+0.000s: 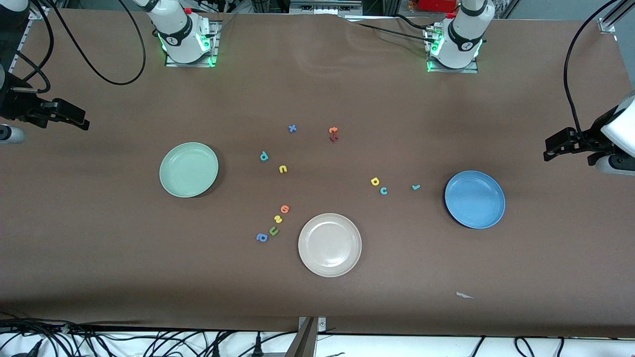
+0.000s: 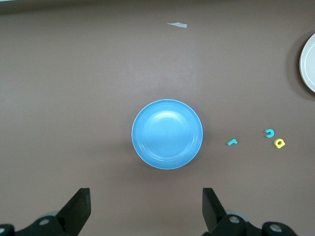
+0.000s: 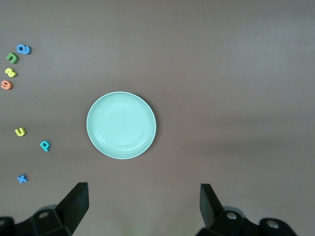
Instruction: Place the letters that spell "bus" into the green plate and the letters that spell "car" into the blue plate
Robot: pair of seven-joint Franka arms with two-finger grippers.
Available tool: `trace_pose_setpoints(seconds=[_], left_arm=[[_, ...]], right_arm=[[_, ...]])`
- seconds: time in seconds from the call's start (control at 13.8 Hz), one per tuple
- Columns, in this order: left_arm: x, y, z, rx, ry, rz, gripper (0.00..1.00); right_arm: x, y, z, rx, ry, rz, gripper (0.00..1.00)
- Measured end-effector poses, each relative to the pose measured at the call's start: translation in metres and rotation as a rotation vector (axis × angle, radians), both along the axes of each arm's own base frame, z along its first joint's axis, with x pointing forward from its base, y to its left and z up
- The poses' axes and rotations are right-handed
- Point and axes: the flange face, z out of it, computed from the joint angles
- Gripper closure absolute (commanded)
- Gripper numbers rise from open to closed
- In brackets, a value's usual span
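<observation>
- Altogether three plates lie on the table [image 1: 317, 89]: the green plate [image 1: 188, 169] toward the right arm's end, the blue plate [image 1: 475, 199] toward the left arm's end, and one cream-white plate [image 1: 330, 244] between them, nearer the front camera's edge. All three hold nothing.
- Twelve foam letters lie loose on the table, none on a plate.
- Three of them spell "bus": the teal "b" [image 1: 264, 156] and the yellow "u" [image 1: 283, 169] lie near each other beside the green plate, and the yellow "s" [image 1: 278, 219] lies nearer the front camera.
- Three spell "car": the yellow "a" [image 1: 375, 181] and the teal "c" [image 1: 383, 191] lie just beside each other, and the thin teal "r" [image 1: 416, 187] lies between them and the blue plate.
- Six others: one blue "x" [image 1: 292, 128], one orange "t" [image 1: 333, 130] touching one dark red letter [image 1: 334, 138], and, in a slanted row with the yellow "s", one orange round letter [image 1: 285, 208], one green "u" [image 1: 273, 230] and one blue "a" [image 1: 262, 238].
- One scrap of white paper [image 1: 464, 295] lies near the front camera's edge.
- Left gripper [image 2: 146, 209] waits up over the left arm's end of the table, above the blue plate, jaws spread wide, holding nothing.
- Right gripper [image 3: 143, 206] waits over the right arm's end, above the green plate, jaws spread wide, holding nothing.
</observation>
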Motion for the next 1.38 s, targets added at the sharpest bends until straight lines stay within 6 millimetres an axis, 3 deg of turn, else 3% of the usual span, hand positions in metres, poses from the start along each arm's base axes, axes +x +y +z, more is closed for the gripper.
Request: trace_pose_setpoints(seconds=[0.87, 1.38], left_arm=[[0.001, 0.000, -0.001, 0.000, 0.002, 0.000, 0.00], [0.001, 0.000, -0.002, 0.000, 0.003, 0.000, 0.00]], right_arm=[[0.001, 0.003, -0.004, -0.029, 0.009, 0.013, 0.00], [0.008, 0.002, -0.018, -0.030, 0.035, 0.012, 0.00]])
